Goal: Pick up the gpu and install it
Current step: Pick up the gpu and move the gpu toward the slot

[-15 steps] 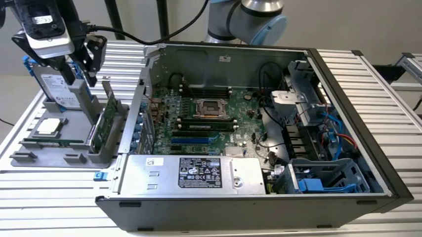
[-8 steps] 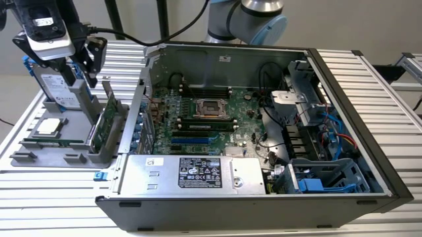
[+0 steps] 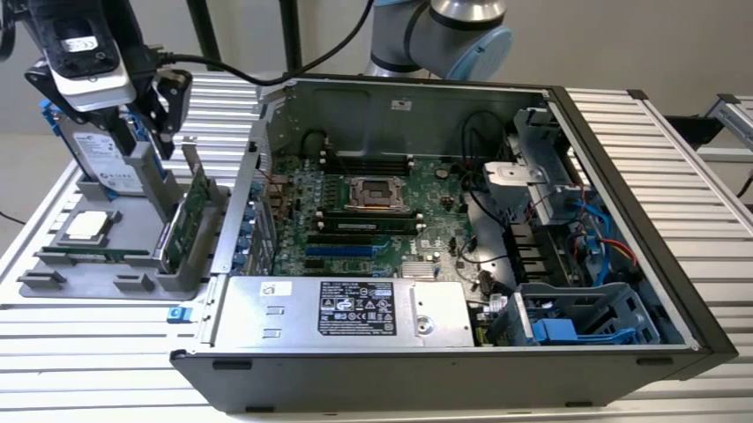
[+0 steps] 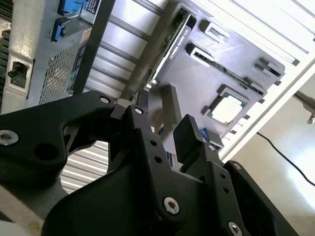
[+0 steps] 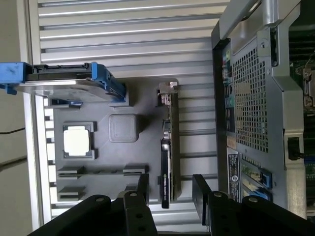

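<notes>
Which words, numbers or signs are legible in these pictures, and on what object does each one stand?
No text can be read with certainty.
Large label on the power supply: too small to read.
Label on the hard drive: blurred.
White print along the edge of the gpu: blurred.
Stickers on the rear of the computer case: too small to read.

The gpu [image 3: 185, 220] is showing green; the tray [image 3: 70, 275] is showing plain grey; the hard drive [image 5: 64, 84] is showing silver with blue rails. The table [image 3: 94, 352] is presenting pale ribbed slats; the gripper [image 5: 171, 179] is presenting black; the motherboard [image 3: 294, 240] is showing green.
</notes>
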You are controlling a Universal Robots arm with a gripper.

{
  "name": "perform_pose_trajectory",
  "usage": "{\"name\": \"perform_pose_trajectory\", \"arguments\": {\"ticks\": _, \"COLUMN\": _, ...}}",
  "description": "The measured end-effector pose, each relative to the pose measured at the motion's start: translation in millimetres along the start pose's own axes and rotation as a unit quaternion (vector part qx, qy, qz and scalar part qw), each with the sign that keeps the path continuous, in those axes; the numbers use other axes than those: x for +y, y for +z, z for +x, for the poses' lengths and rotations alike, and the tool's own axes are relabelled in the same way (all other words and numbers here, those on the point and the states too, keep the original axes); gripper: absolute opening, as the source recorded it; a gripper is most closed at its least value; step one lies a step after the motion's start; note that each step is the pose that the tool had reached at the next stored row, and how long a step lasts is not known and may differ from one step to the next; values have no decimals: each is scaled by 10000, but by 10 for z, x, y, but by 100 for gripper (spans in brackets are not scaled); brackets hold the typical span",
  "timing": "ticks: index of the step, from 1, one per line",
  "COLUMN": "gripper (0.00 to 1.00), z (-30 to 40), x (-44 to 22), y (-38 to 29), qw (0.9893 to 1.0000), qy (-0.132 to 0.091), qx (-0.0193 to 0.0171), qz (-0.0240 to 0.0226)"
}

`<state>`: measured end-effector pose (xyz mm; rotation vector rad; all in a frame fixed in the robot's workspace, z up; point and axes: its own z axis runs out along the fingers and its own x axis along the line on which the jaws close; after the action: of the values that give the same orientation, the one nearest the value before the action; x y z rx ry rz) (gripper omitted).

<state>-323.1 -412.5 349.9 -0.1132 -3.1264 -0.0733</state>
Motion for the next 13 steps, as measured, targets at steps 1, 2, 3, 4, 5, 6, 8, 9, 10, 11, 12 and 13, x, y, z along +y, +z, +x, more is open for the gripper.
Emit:
{"name": "perform_pose_trajectory", "arguments": {"ticks": 1, "gripper": 100, "z": 0, "x": 0, "y": 3, "qw": 10000, "qy": 0, "qx": 1, "qz": 0}}
{"name": "perform_pose_trajectory", "arguments": {"ticks": 2, "gripper": 100, "z": 0, "x": 0, "y": 7, "qw": 10000, "qy": 0, "qx": 2, "qz": 0}}
{"name": "perform_pose_trajectory", "arguments": {"ticks": 3, "gripper": 100, "z": 0, "x": -1, "y": 11, "qw": 10000, "qy": 0, "qx": 2, "qz": 0}}
{"name": "perform_pose_trajectory", "arguments": {"ticks": 4, "gripper": 100, "z": -1, "x": -1, "y": 14, "qw": 10000, "qy": 0, "qx": 3, "qz": 0}}
{"name": "perform_pose_trajectory", "arguments": {"ticks": 5, "gripper": 100, "z": -1, "x": -1, "y": 17, "qw": 10000, "qy": 0, "qx": 4, "qz": 0}}
{"name": "perform_pose_trajectory", "arguments": {"ticks": 6, "gripper": 100, "z": -1, "x": -2, "y": 20, "qw": 10000, "qy": 0, "qx": 5, "qz": 1}}
{"name": "perform_pose_trajectory", "arguments": {"ticks": 8, "gripper": 100, "z": -1, "x": -2, "y": 24, "qw": 10000, "qy": 0, "qx": 5, "qz": 0}}
{"name": "perform_pose_trajectory", "arguments": {"ticks": 9, "gripper": 100, "z": -1, "x": -2, "y": 26, "qw": 10000, "qy": 0, "qx": 5, "qz": 0}}
{"name": "perform_pose_trajectory", "arguments": {"ticks": 10, "gripper": 100, "z": -1, "x": -2, "y": 27, "qw": 10000, "qy": 0, "qx": 5, "qz": 0}}
{"name": "perform_pose_trajectory", "arguments": {"ticks": 11, "gripper": 100, "z": -2, "x": -2, "y": 29, "qw": 10000, "qy": 0, "qx": 5, "qz": 1}}
{"name": "perform_pose_trajectory", "arguments": {"ticks": 12, "gripper": 100, "z": -2, "x": -2, "y": 30, "qw": 10000, "qy": 0, "qx": 5, "qz": 0}}
{"name": "perform_pose_trajectory", "arguments": {"ticks": 13, "gripper": 100, "z": -2, "x": -2, "y": 32, "qw": 10000, "qy": 0, "qx": 5, "qz": 0}}
